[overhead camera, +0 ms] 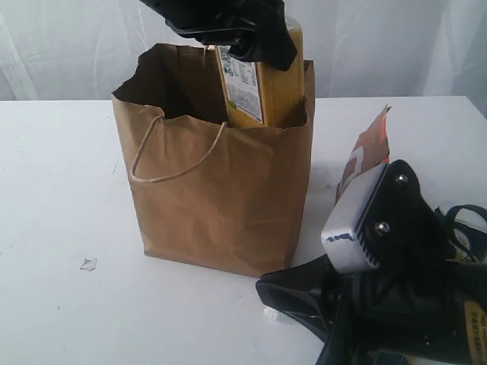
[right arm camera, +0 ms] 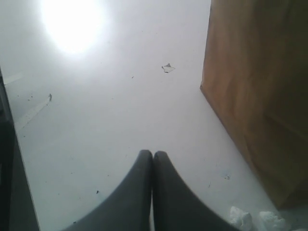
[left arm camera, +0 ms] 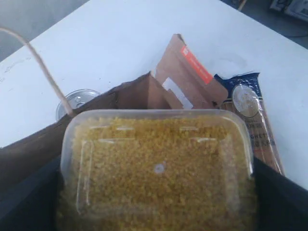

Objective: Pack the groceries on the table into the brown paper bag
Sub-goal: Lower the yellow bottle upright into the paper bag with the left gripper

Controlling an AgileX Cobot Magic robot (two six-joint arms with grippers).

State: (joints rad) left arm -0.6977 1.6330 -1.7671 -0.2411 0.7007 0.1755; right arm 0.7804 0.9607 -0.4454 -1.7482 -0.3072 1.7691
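While the left arm reaches in from the top of the exterior view, the left gripper (overhead camera: 255, 36) hangs over the mouth of the brown paper bag (overhead camera: 221, 201), clamped on the upper end of the yellow-grain bottle (overhead camera: 262, 91). The bottle stands upright, its lower part below the bag's rim. The right arm (overhead camera: 396, 281) hovers above the table (overhead camera: 53, 190), just beside the bag. Count: one bag, one loop handle (overhead camera: 179, 160) on the near side, one bottle, one brown-orange pouch (overhead camera: 367, 148) partly hidden behind the right arm, one paper scrap (overhead camera: 89, 264).

Left wrist view: a flat clear end of the bottle, packed with grain, fills the frame. Dark fingers (left arm camera: 284, 199) press on both sides of it, spread wide around it. Past the bag edge lie one silver can (left arm camera: 77, 98), one pouch and one spaghetti packet (left arm camera: 252, 120), all on the table outside the bag.

Right wrist view: the right gripper (right arm camera: 153, 159) hovers over the tabletop, jaws pressed together, holding nothing. The bag wall stands close by, and the one scrap lies further off. Some white crumpled bits (right arm camera: 250, 219) sit near the bag's base; I cannot tell what they are.
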